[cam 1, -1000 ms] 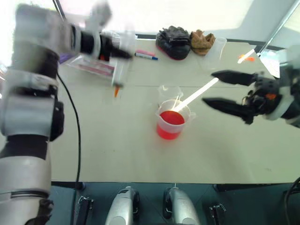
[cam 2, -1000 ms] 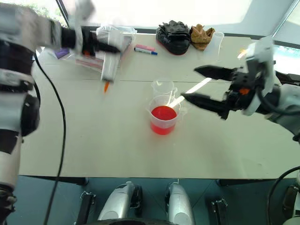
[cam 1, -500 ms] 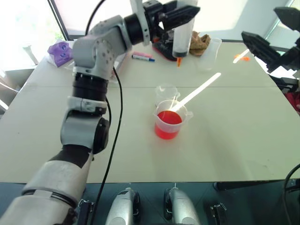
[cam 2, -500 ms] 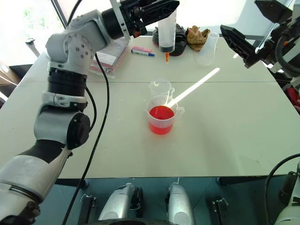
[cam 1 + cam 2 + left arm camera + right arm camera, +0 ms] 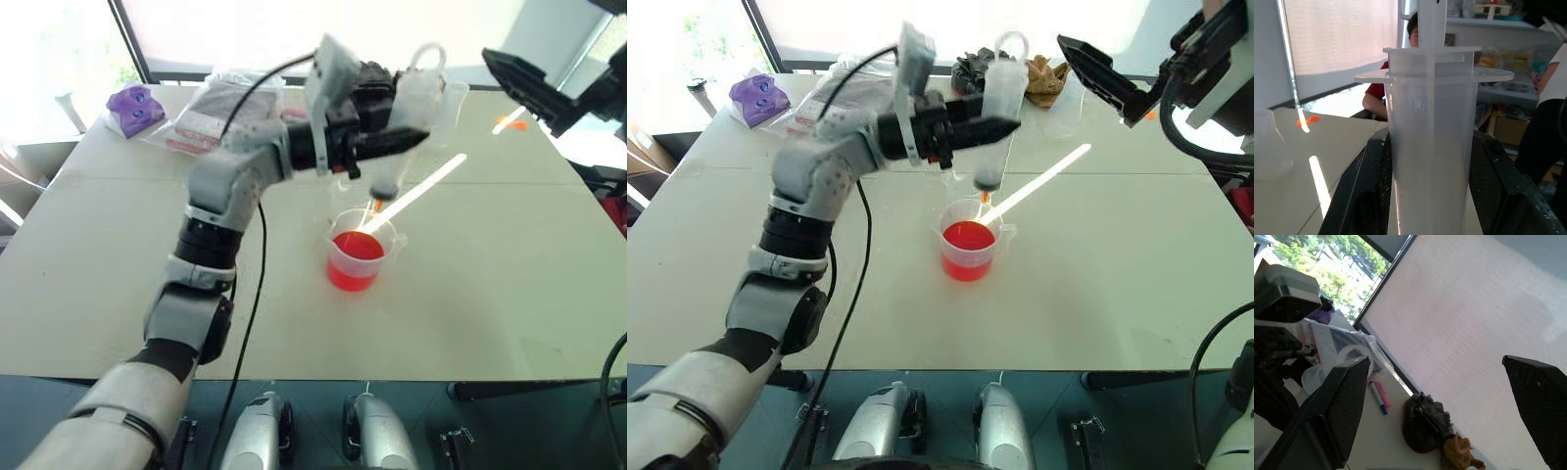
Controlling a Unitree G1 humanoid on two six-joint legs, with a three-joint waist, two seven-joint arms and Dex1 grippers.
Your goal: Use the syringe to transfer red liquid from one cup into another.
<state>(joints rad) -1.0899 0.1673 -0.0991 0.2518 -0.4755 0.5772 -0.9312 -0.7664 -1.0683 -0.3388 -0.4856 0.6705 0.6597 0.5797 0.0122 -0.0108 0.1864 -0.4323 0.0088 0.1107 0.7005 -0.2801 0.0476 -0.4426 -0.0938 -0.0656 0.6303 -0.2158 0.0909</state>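
Centre frame, left gripper clamped on upright syringe, orange tip just above handled beaker of red liquid — right gripper spread empty, upper right — risk: off-centre descent could clip rim, tipping beaker.

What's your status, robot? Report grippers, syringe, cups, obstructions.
Left gripper shut on syringe, upright, tip above handled beaker of red liquid. Right gripper open, raised clear. Nothing blocking.
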